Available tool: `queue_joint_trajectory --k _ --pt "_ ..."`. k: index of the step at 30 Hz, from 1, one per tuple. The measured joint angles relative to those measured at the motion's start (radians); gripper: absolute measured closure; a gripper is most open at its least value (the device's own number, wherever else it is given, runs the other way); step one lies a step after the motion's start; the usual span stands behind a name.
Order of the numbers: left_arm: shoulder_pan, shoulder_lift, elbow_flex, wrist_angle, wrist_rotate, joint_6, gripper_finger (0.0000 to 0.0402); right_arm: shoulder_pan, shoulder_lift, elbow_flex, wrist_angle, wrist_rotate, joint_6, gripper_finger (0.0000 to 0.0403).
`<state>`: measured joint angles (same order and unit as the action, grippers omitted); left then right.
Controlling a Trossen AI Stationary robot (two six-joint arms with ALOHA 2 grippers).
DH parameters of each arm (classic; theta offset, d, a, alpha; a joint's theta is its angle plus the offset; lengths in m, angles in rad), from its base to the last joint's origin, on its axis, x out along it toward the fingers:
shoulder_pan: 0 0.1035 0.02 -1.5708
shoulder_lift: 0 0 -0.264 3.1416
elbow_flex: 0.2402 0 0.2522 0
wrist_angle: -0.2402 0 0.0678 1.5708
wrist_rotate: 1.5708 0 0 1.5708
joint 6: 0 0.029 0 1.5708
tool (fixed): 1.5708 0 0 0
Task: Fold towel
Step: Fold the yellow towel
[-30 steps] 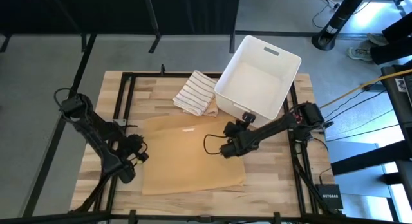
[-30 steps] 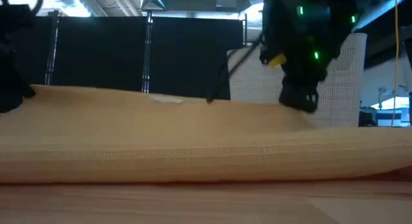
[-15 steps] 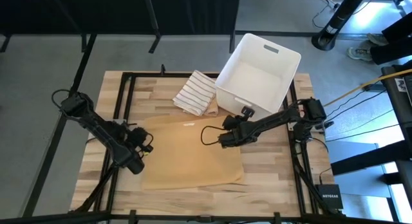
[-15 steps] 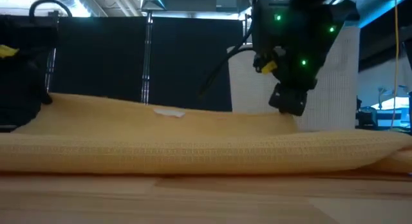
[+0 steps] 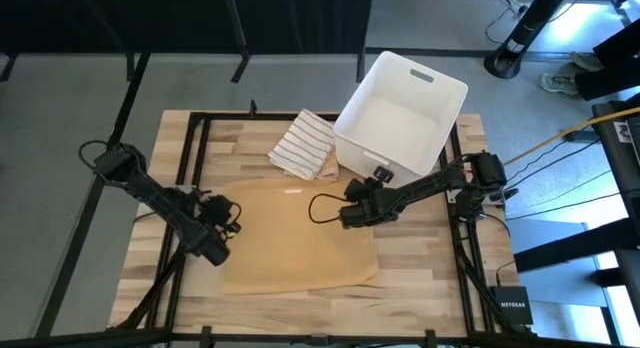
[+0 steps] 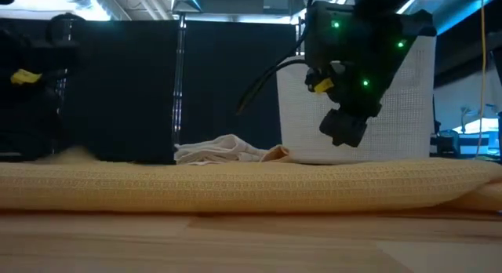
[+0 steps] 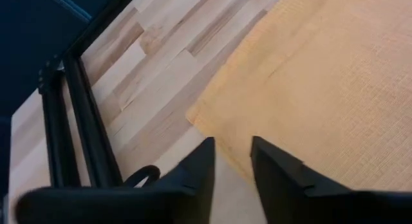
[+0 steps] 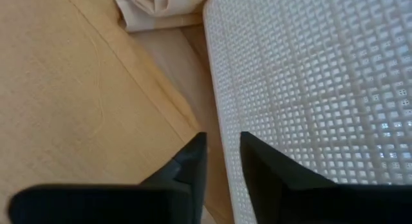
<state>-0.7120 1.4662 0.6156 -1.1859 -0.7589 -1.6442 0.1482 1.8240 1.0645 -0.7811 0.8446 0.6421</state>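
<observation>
A tan towel (image 5: 295,236) lies flat and folded on the wooden table, with its fold along the near side (image 6: 235,193). My left gripper (image 5: 226,224) hovers at the towel's left edge. Its open fingers stand over the far left corner (image 7: 196,116) and hold nothing (image 7: 233,156). My right gripper (image 5: 350,212) hangs a little above the towel's far right part (image 6: 342,130). It is open too, between the towel's edge and the white basket's wall (image 8: 223,150).
A white mesh basket (image 5: 402,118) stands at the far right, close beside my right gripper (image 8: 309,89). A striped cloth (image 5: 303,145) and a crumpled beige cloth (image 8: 158,8) lie to the basket's left, beyond the towel. Bare wood shows at the right and near sides.
Both grippers have moved toward the table's far edge and a little down, carrying the towel's upper layer over the rest. They have then let go. The raised layer seen in the low view has dropped flat, and the right gripper now hangs clear above it.
</observation>
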Motion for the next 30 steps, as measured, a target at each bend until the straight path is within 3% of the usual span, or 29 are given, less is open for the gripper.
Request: queue_joint_trajectory --k 5,9,14,19,24,30 --pt "0.009 -0.015 0.049 -0.025 0.056 0.096 0.0247 0.003 -0.006 0.035 -0.08 -0.008 0.0 0.0261" --pt "-0.015 -0.049 0.105 0.005 0.078 0.168 0.0222 0.051 -0.053 0.088 -0.116 -0.041 -0.019 0.0243" --pt "-0.074 -0.068 0.112 0.304 0.094 0.361 0.0216 0.14 -0.089 0.098 0.018 -0.276 -0.101 0.0242" --pt "-0.114 -0.025 0.112 0.562 0.193 0.497 0.0215 0.228 -0.085 0.043 0.206 -0.501 -0.099 0.0244" --pt "-0.155 0.059 0.112 0.694 0.27 0.518 0.0215 0.332 -0.084 -0.031 0.348 -0.58 -0.067 0.0244" --pt "-0.189 0.136 0.112 0.705 0.282 0.455 0.0215 0.466 -0.085 0.005 0.287 -0.692 0.112 0.0244"
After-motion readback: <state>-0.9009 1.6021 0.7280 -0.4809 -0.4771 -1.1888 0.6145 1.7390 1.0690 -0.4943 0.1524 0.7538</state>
